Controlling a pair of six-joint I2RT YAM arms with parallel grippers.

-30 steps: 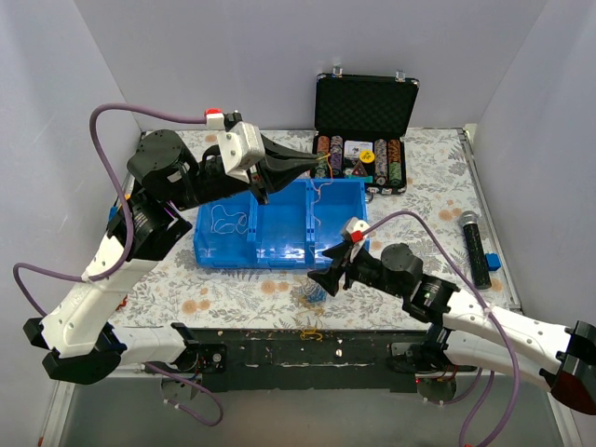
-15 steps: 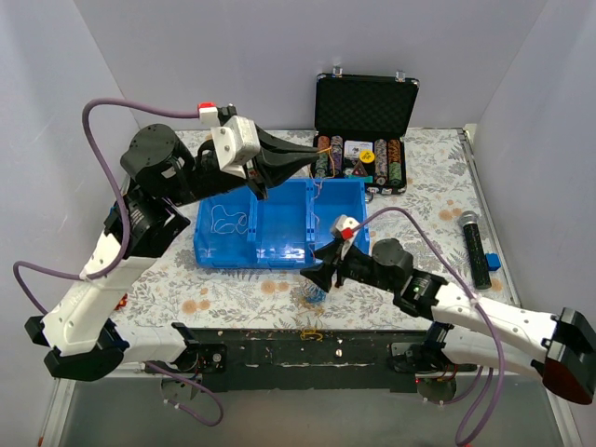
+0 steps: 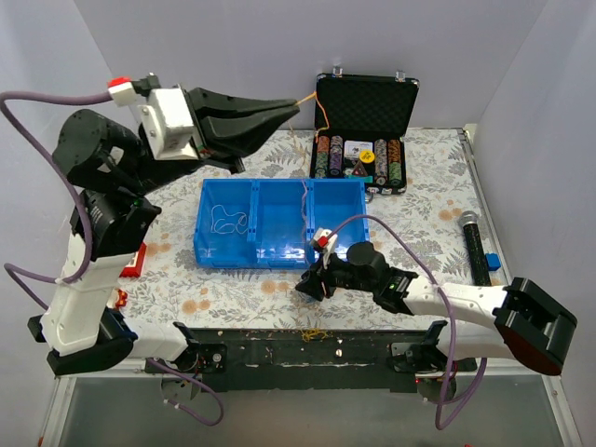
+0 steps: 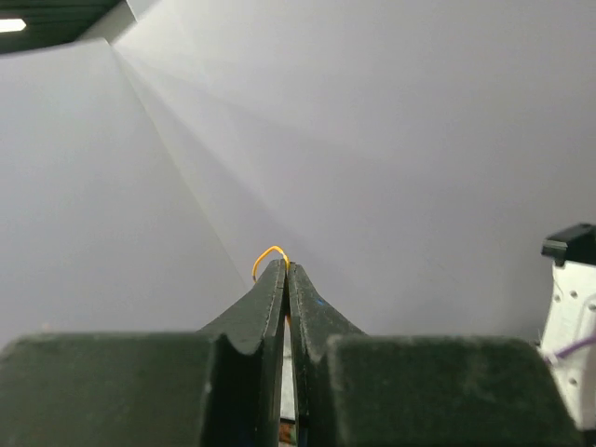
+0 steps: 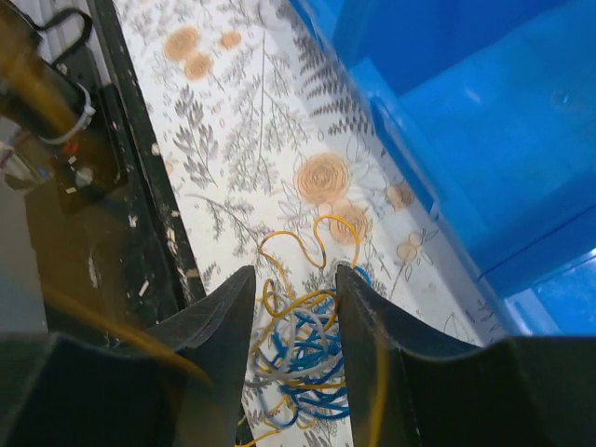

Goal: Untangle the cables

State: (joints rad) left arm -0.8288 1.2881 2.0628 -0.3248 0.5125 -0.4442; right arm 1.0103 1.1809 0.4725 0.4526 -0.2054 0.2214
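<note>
Up above the far-left part of the bench, the left gripper (image 3: 296,104) has its jaws pressed together on a thin orange wire (image 4: 270,249). A small loop of it pokes out past the tips, and the rest arcs down by the left side of the open chip case. Behind the tips the wrist view shows only bare pale walls (image 4: 419,140) meeting in a corner.

Low at the near edge, about midway along, the right gripper (image 5: 293,272) has its fingers moderately apart, straddling the tangle of cables (image 5: 303,349). This is a knot of blue, yellow and grey strands lying on the floral cloth (image 5: 279,121), just beside the black frame rail (image 5: 112,186) and close to the bin's near wall.

The bin sits mid-bench and has three compartments, with white wire loops (image 3: 226,220) in the left one. An open chip case (image 3: 365,102) stands at the far edge, and a microphone (image 3: 475,247) lies near the right edge. Plain whitish panels enclose the bench at the left, far and right sides.
</note>
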